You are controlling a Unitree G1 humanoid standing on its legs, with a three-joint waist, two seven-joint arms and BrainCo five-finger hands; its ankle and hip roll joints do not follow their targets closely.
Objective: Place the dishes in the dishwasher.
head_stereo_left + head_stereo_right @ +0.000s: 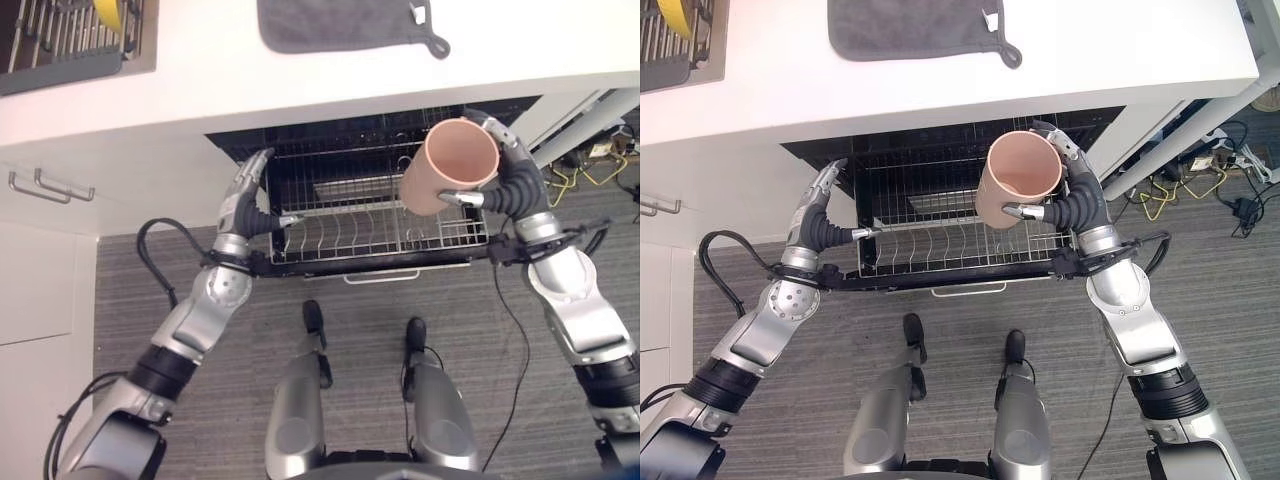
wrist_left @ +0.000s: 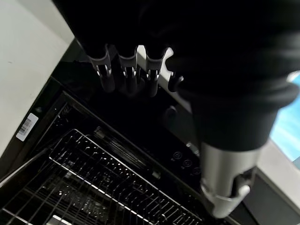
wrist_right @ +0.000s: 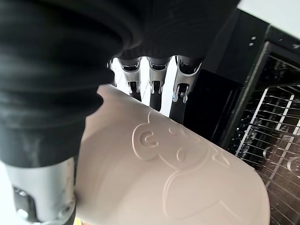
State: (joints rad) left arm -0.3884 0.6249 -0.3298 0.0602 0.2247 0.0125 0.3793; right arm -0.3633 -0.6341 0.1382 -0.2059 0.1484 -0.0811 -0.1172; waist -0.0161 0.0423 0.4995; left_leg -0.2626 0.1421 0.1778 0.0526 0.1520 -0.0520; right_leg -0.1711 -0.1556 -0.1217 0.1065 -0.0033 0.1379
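Right hand: the right hand (image 1: 1065,205) has its fingers and thumb curled round a pink cup (image 1: 1017,178). It holds the cup up in the air, over the right side of the rack (image 1: 960,255). The cup leans over, with its open mouth facing up toward the head camera.

Left hand: the left hand (image 1: 248,196) is at the left edge of the rack. Its fingers look straight and loose, and it holds nothing. I cannot tell if it touches the rack.

Cup: it is in the right hand, not in the rack yet. It has a cartoon shape pressed into its side, seen in the right wrist view.

Rack: it is pulled out from the dishwasher (image 1: 300,145) under the counter (image 1: 1120,60). It looks bare, with no dishes in it.

Done so far: I think the job is just starting. The dishwasher is open, the rack is out, and one cup is picked up.

Left to do: put the cup down in the rack. More dishes may wait by the drying rack (image 1: 70,40) at the far left of the counter, but I cannot tell.

Count: one cup, one pulled-out rack, one grey cloth (image 1: 910,28) on the counter, two hands.
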